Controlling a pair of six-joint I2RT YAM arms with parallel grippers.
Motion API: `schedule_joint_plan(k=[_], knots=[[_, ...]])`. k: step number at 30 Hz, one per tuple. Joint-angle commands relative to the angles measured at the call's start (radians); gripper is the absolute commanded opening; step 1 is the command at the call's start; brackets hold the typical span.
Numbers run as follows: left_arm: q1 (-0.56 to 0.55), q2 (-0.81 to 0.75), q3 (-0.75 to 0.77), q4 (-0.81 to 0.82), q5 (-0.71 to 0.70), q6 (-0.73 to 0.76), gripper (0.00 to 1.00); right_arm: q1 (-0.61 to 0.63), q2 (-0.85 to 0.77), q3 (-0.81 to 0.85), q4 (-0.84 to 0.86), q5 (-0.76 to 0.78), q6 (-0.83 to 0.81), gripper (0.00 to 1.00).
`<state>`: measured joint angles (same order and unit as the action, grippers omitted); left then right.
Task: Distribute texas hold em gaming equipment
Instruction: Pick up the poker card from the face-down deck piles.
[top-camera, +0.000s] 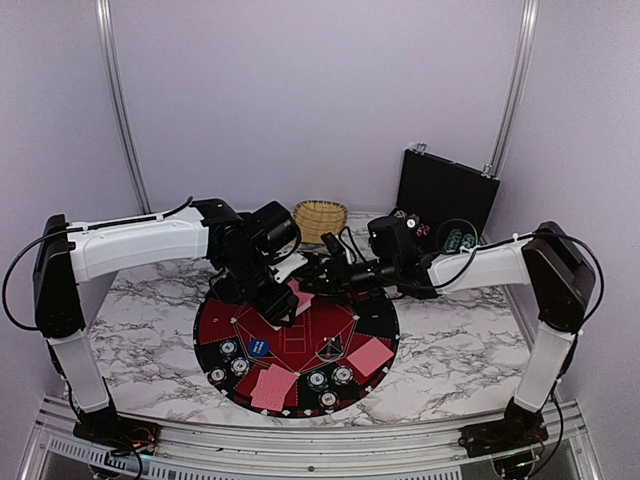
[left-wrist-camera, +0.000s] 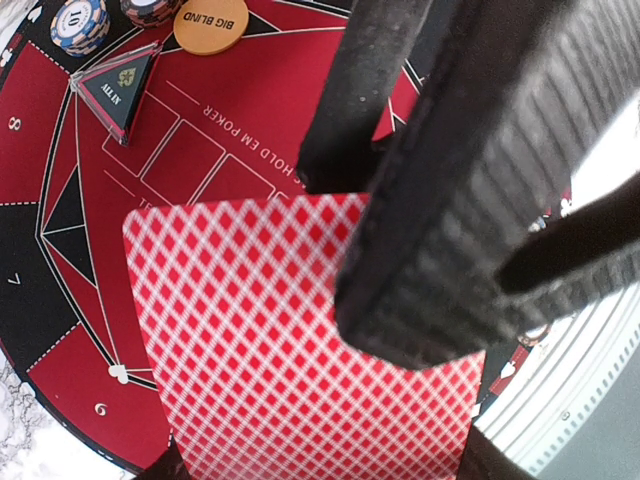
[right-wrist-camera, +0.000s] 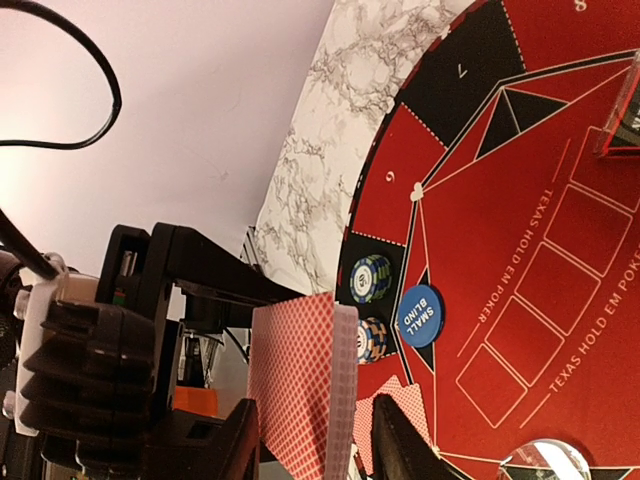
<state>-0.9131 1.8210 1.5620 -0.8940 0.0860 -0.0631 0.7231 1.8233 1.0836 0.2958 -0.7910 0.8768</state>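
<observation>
Red-backed playing-card deck: clamped in my left gripper; my right gripper, jaws parted around its edge. Round black-and-red mat: near seats stocked; dealing apparently unfinished.

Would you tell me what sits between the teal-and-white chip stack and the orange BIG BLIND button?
A dark red chip stack sits between them, seen at the top edge of the left wrist view.

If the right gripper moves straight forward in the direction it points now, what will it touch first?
Probably the red-backed cards, which the left gripper holds on edge. They appear to stand between the open fingers of the right gripper. Beyond them is the left gripper's black body. Depth is unclear.
</observation>
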Motion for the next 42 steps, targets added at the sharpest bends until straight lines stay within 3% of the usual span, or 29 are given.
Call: schedule_joint_plan(k=[1, 26, 42], knots=[[-0.003, -0.006, 0.007, -0.006, 0.009, 0.003, 0.49, -0.009, -0.037, 0.003, -0.006, 0.007, -0.013, 0.35], [-0.002, -0.012, -0.002, -0.006, 0.006, 0.003, 0.49, -0.017, -0.027, -0.008, 0.005, 0.004, -0.003, 0.01], [0.0, -0.015, -0.01, -0.006, -0.002, 0.0, 0.49, -0.056, -0.045, -0.036, 0.061, -0.015, 0.048, 0.0]])
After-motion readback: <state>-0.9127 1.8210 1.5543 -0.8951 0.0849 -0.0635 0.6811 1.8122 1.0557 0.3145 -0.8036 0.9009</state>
